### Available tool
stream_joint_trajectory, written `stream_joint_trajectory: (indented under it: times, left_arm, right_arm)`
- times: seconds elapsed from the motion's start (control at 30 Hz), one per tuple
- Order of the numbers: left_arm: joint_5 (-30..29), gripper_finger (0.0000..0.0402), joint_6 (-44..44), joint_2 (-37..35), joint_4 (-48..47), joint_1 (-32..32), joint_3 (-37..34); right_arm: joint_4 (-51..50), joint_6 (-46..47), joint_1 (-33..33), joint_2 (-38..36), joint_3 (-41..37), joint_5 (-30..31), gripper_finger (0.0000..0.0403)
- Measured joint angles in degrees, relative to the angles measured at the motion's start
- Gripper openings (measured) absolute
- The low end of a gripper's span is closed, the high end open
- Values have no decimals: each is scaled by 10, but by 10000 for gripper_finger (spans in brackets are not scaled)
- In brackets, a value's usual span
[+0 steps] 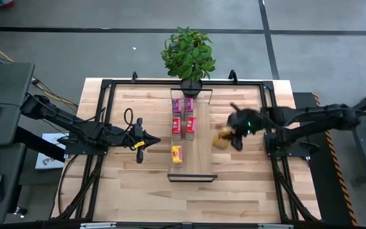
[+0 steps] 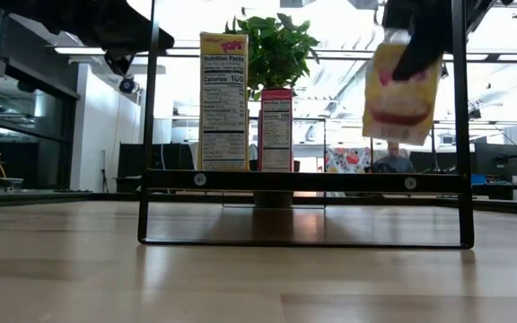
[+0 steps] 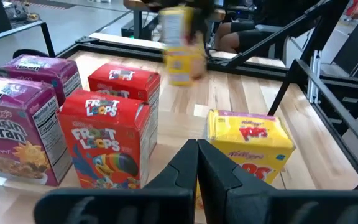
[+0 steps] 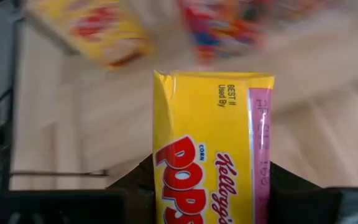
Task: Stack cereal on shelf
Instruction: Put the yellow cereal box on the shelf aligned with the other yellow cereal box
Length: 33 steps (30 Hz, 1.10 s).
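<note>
The shelf [image 1: 202, 152], a narrow light-wood board, runs from near to far at mid-table. Two pink cereal boxes [image 1: 182, 105], two red ones [image 1: 183, 127] and a yellow one [image 1: 176, 154] stand upright on it along its left side. My right gripper [image 1: 232, 135] hovers just right of the shelf, shut on a second yellow Corn Pops box [image 4: 207, 137]. In the low view that box [image 2: 402, 85] hangs in the air above shelf height. My left gripper [image 1: 138, 143] waits left of the shelf, shut and holding nothing [image 3: 197, 168]. My right gripper pinches the yellow box between its two fingers, one on each long edge [image 4: 160, 180] of the printed face. The box reaches forward past the fingers, its dated end flap [image 4: 229, 93] farthest from the gripper. It hangs tilted, lifted clear of table and shelf.
A potted plant [image 1: 189, 57] stands at the shelf's far end. A black metal frame [image 1: 107, 86] runs round the tabletop. The shelf's right half [image 1: 203, 127] beside the boxes is bare wood. In the low view a person [image 2: 393, 160] sits in the room beyond.
</note>
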Motion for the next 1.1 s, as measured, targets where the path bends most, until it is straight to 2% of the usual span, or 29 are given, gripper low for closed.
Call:
stream_joint_trajectory:
  times: [0.13, 0.27, 0.47, 0.7, 0.87, 1.1]
  left_arm:
    - [0, 0, 0, 0, 6, 0, 0]
    - [0, 0, 0, 0, 5, 0, 0]
    - [0, 0, 0, 0, 4, 0, 0]
    - [0, 0, -1, 0, 4, 0, 0]
    - [0, 0, -1, 0, 4, 0, 0]
    - [0, 0, -1, 0, 4, 0, 0]
  right_arm:
    - [78, -27, 104, 28, 0, 50, 116]
    - [160, -60, 152, 74, 0, 99, 116]
    - [251, -104, 165, 149, 0, 83, 116]
    - [326, -118, 165, 197, 3, 62, 116]
    - [280, -133, 177, 235, 59, 62, 116]
    - [127, -163, 191, 308, 167, 115, 116]
